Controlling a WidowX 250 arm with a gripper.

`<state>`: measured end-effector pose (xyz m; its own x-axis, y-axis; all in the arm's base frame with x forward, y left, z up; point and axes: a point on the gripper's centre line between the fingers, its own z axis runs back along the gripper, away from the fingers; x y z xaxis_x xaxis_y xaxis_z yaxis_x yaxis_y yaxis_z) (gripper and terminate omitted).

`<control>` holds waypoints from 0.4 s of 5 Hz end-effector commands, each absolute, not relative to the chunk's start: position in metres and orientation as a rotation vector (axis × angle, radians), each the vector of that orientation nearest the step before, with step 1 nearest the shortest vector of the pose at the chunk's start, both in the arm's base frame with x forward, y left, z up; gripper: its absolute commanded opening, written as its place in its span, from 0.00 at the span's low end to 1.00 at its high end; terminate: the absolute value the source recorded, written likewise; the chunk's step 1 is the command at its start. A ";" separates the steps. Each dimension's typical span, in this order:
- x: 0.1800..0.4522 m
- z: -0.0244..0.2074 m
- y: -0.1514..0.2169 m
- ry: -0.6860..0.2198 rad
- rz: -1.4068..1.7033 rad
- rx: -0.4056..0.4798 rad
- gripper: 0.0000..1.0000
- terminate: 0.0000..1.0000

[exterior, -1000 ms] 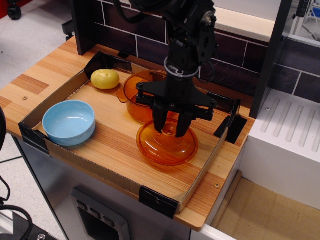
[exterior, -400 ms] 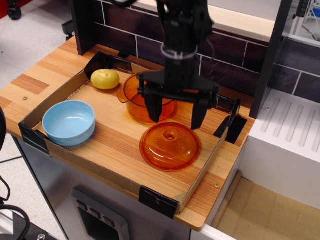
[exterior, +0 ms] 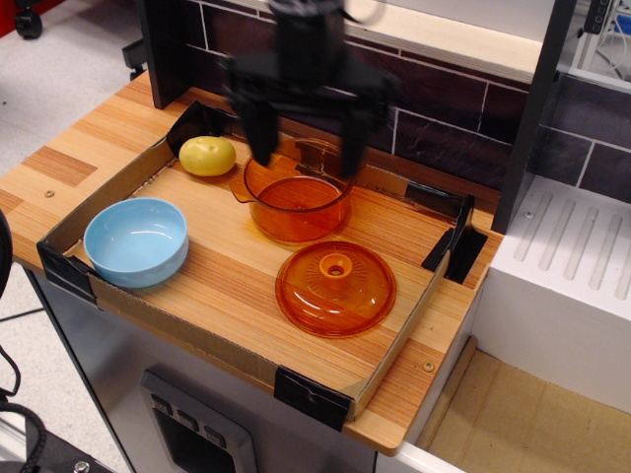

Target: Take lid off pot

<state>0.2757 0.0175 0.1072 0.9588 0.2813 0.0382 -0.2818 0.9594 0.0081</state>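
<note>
Since the domed translucent amber lid point(exterior: 335, 288) lies flat on the wooden tray point(exterior: 222, 286) beside the uncovered straight-sided amber pot point(exterior: 296, 204), the black gripper point(exterior: 306, 133), empty and spread wide above the pot, should lift straight clear.

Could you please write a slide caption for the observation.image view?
Lid resting on the board beside the uncovered pot, open pincer raised above the pot.

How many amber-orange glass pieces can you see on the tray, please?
2: the pot stands uncovered near the tray's back under the open gripper; the lid lies in front of it. None appears hidden.
</note>
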 end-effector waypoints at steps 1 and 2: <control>0.280 0.134 0.047 -0.089 0.304 0.047 1.00 0.00; 0.280 0.134 0.047 -0.089 0.304 0.047 1.00 1.00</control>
